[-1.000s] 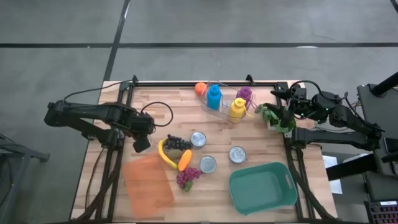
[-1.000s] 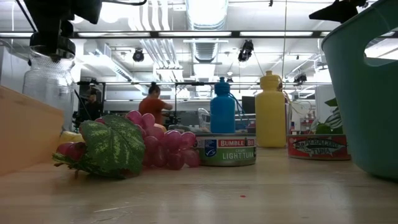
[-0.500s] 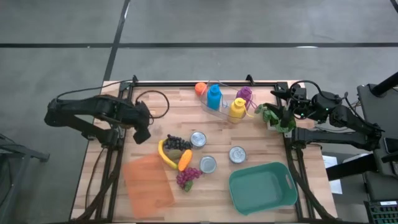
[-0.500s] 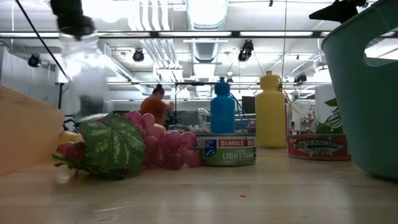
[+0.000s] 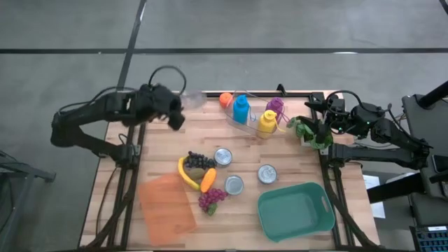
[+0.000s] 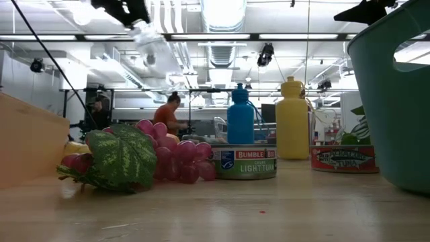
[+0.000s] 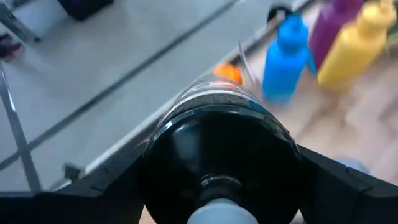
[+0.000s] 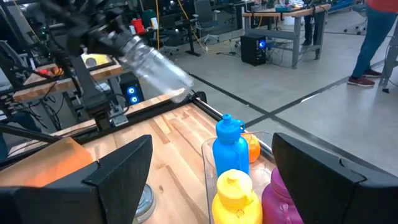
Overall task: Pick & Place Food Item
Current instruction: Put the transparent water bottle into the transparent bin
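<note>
A clear plastic bottle (image 5: 194, 102) with a black cap end (image 7: 217, 155) is in my left gripper (image 5: 175, 115), in the air over the table's far left edge. It lies slanted, its clear body (image 8: 155, 65) pointing toward the bottles in the tray. In the low view the clear bottle (image 6: 151, 37) shows high up under my left gripper (image 6: 127, 10). My right gripper (image 5: 318, 131) waits open at the table's right edge, over a leafy green item (image 5: 305, 130). A banana (image 5: 185, 173), a carrot (image 5: 208, 180) and grapes (image 5: 211, 199) lie mid-table. My left gripper is shut on the clear bottle at its black cap end, pinched between the two fingers (image 7: 99, 190), one on each side. The bottle is lifted clear of the table and tilted, its clear body (image 7: 211, 99) reaching forward past the fingers.
A clear tray at the far edge holds blue (image 5: 241, 109), yellow (image 5: 267, 124) and purple (image 5: 275, 106) bottles, with an orange fruit (image 5: 225, 99) beside them. Three cans (image 5: 223, 157) stand mid-table. An orange board (image 5: 166, 204) lies near left, a teal bin (image 5: 295, 210) near right.
My left gripper has risen and swung from beside the banana toward the table's far edge, carrying the clear bottle with it. The bottle, which hung upright below the fingers, is now tipped over to a slant, pointing toward the tray of bottles.
</note>
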Action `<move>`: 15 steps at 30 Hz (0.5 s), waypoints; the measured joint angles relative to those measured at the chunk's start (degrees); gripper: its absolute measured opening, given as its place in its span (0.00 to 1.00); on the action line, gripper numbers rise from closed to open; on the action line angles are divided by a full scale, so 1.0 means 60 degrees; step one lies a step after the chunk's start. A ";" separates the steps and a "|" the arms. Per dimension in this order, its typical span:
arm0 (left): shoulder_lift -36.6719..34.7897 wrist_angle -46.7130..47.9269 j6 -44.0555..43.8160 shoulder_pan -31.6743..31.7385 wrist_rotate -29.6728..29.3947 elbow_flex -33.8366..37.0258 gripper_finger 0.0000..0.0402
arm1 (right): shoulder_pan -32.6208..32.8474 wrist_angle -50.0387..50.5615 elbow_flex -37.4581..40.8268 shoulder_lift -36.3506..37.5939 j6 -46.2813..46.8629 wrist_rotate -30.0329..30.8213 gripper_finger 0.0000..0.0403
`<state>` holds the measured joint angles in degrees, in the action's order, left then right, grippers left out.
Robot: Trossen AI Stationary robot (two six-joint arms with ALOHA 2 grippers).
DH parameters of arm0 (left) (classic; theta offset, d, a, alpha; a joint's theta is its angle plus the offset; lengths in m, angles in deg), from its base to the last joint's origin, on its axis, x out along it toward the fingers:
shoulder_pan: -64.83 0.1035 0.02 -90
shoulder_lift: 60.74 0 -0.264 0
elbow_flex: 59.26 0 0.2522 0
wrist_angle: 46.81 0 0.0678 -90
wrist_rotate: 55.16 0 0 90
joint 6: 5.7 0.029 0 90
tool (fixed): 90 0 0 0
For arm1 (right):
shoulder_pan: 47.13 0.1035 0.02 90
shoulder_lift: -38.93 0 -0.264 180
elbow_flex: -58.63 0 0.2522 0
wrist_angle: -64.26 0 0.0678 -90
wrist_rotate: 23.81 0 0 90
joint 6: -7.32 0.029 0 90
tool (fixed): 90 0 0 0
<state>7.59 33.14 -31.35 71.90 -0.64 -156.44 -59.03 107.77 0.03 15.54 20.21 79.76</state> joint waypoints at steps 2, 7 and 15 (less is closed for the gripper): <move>0.0137 -0.0853 0.0694 0.0521 0.0175 0.0003 0.81 | 0.0000 -0.0001 0.0000 -0.0001 0.0000 0.0003 0.82; 0.0607 -0.2886 0.2234 0.1767 0.1196 0.0004 0.81 | -0.0002 0.0001 0.0000 0.0003 0.0000 0.0001 0.82; 0.2334 -0.3648 0.3160 0.3107 0.2944 -0.0953 0.81 | -0.0001 -0.0001 0.0000 0.0000 0.0000 0.0003 0.82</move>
<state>21.60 11.25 -12.38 90.55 17.02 -162.15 -59.04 107.76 0.03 15.54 20.21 79.77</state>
